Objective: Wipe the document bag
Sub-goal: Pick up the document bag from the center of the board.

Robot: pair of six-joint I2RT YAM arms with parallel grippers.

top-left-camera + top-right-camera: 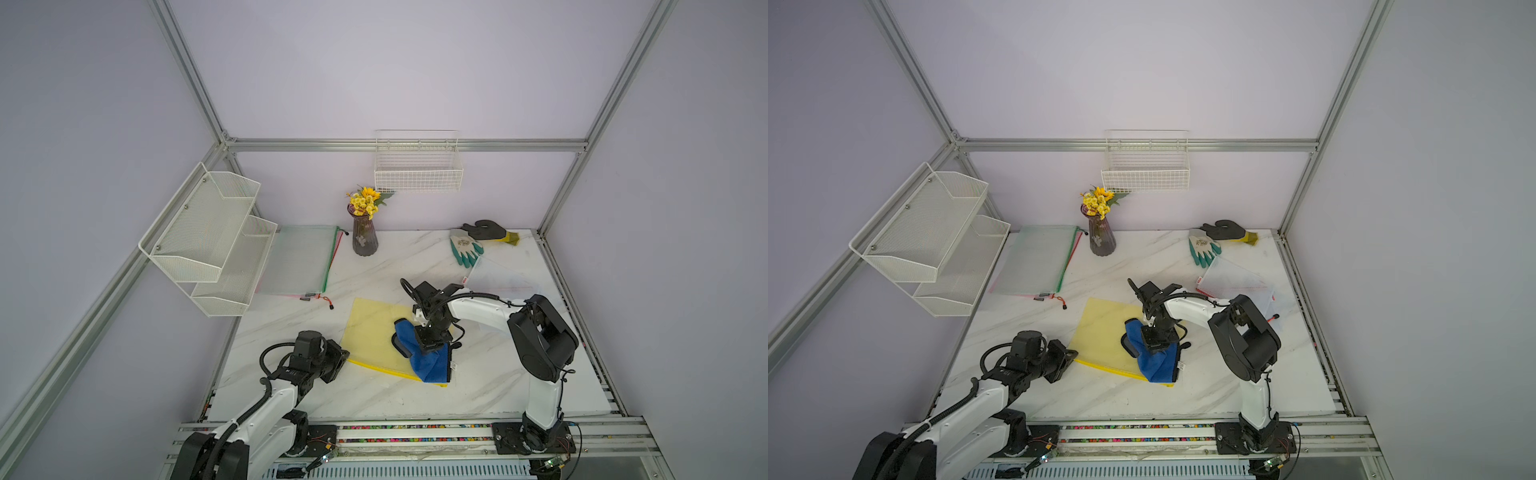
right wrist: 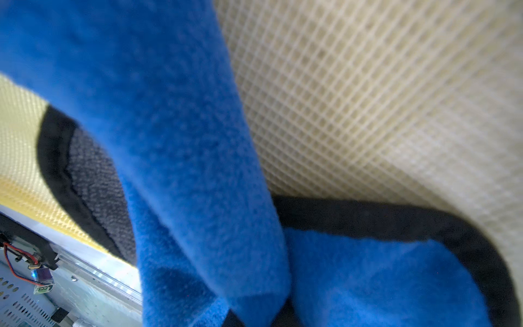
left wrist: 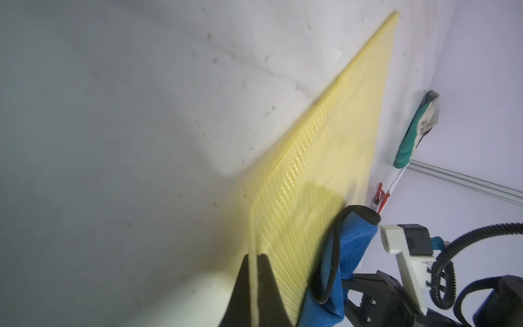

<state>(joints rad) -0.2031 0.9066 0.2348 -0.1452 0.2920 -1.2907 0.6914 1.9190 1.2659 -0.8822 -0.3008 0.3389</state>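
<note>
In both top views the yellow mesh document bag (image 1: 370, 332) (image 1: 1100, 328) lies flat on the marble table (image 1: 478, 386), a little toward 6 o'clock from the middle. The left jaws reach in at the bag's 8 o'clock corner. The right jaws point straight down, closed on a blue cloth (image 1: 428, 361) (image 1: 1158, 365) bunched over the bag's 4 o'clock part. A vase of yellow flowers (image 1: 365, 237) stands at 12 o'clock, and a green-and-white glove (image 1: 465, 247) lies at 1 o'clock.

From the left wrist, the two dark jaws are clamped together on the bag's (image 3: 325, 170) thin edge. The cloth (image 3: 353, 240) rests just beyond them on the mesh.

From the right wrist, blue pile with black trim (image 2: 184, 141) fills the frame over the yellow mesh (image 2: 368, 99). The jaws themselves are hidden.
</note>
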